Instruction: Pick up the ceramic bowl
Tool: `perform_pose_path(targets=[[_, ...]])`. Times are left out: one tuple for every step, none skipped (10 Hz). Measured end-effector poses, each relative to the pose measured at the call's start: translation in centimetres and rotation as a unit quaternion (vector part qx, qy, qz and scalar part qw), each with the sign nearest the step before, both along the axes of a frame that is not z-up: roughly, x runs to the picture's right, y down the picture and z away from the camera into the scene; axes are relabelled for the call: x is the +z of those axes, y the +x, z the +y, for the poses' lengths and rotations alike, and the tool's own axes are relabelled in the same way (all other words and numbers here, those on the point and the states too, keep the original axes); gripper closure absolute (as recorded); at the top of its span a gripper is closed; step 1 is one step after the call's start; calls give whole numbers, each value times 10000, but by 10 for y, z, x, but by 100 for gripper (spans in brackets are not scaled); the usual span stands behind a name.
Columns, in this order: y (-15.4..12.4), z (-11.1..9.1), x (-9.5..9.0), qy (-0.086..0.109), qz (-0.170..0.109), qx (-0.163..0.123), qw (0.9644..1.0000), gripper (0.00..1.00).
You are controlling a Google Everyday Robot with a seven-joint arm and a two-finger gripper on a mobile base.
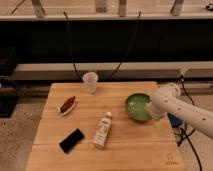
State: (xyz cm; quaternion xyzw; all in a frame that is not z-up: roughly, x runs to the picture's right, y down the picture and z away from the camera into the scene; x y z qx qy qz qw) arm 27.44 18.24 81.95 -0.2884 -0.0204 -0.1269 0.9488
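Observation:
The green ceramic bowl (135, 106) sits on the right part of the wooden table (120, 145), its lighter green inside showing. My white arm comes in from the right. My gripper (150, 108) is at the bowl's right rim and covers that side of it. Whether it touches the bowl is hidden by the arm.
A translucent plastic cup (90, 82) stands at the table's back. A red-brown packet (67, 105) lies at the left, a black flat object (71, 140) at the front left, and a white bottle (103, 131) lies in the middle. Black cables hang behind the table.

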Motion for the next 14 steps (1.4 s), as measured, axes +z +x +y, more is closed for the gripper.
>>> perform_pose_path(targets=[[1,1,2,0,-2,-3,10000,20],[1,5,8,-4,-11,-14,10000,24],[1,8,11,-3,-8,-19,10000,26],[2,8,12,11,3,-28,10000,26],[3,8,12,13,8,-29,10000,31],[3,7,12,18,10,-33,10000,39],[4,7,13,21,18,-39,10000,49],[3,9,16,22,19,-44,10000,61],[4,10,17,23,30,-51,10000,68],[3,9,18,48,23,-49,10000,79],[4,8,17,42,36,-59,10000,88],[4,3,15,53,49,-110,9999,97],[2,-2,10,58,38,-129,9999,97],[2,-9,5,69,39,-163,9998,97]])
